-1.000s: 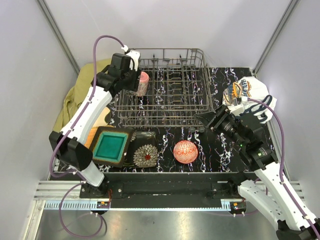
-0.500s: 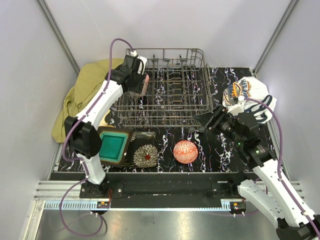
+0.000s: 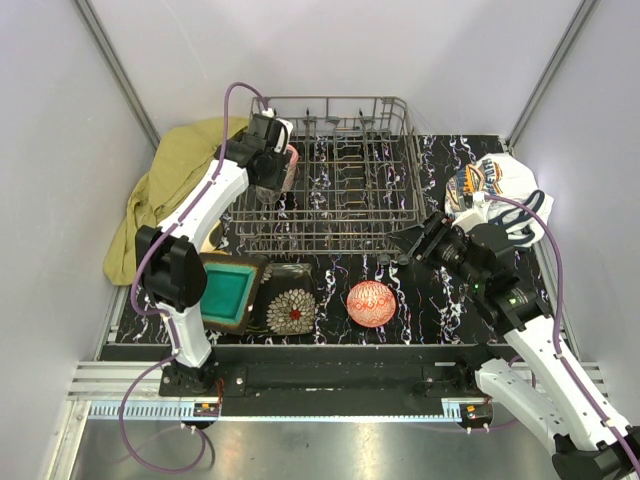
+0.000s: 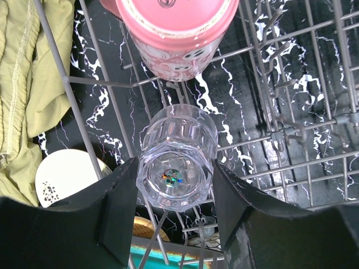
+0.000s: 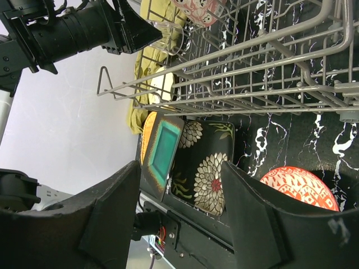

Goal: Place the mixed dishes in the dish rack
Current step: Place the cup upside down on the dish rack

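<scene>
Now, clear glass (image 4: pixel 176 168) clamped between left jaws over the dish rack (image 3: pixel 330 238); right jaws apart

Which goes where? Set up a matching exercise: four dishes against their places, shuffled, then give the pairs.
Things
1. clear glass
2. pink cup
3. red bowl
4. teal square plate

Places
A. right of the dark floral plate
B. inside the dish rack, at its left end
C. left of the dark floral plate
D. clamped in the left gripper

Pairs: 1-D, 2-B, 3-A, 4-C
</scene>
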Action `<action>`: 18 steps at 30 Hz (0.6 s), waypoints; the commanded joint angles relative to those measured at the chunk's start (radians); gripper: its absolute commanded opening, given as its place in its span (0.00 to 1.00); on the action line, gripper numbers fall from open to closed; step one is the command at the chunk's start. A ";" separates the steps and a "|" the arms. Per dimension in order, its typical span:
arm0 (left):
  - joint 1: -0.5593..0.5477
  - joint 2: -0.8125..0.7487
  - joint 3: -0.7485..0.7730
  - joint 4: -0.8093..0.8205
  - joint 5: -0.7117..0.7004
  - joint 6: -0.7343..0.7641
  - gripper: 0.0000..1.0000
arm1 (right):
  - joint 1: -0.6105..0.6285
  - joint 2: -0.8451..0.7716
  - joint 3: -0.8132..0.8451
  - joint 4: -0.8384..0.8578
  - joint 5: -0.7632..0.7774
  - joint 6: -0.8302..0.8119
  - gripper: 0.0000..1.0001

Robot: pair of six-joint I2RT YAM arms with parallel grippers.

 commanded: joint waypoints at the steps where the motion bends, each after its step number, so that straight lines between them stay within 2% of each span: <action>1: 0.017 -0.007 -0.017 0.048 0.012 -0.003 0.00 | -0.004 -0.005 0.034 0.010 0.026 -0.015 0.68; 8: 0.025 0.010 -0.040 0.057 0.040 -0.007 0.00 | -0.004 -0.020 0.025 0.004 0.033 -0.007 0.67; 12: 0.026 0.030 -0.039 0.057 0.064 -0.004 0.08 | -0.004 -0.011 0.031 0.004 0.032 -0.009 0.68; 18: 0.034 0.048 -0.054 0.057 0.078 -0.007 0.14 | -0.004 0.014 0.055 -0.001 0.021 -0.024 0.68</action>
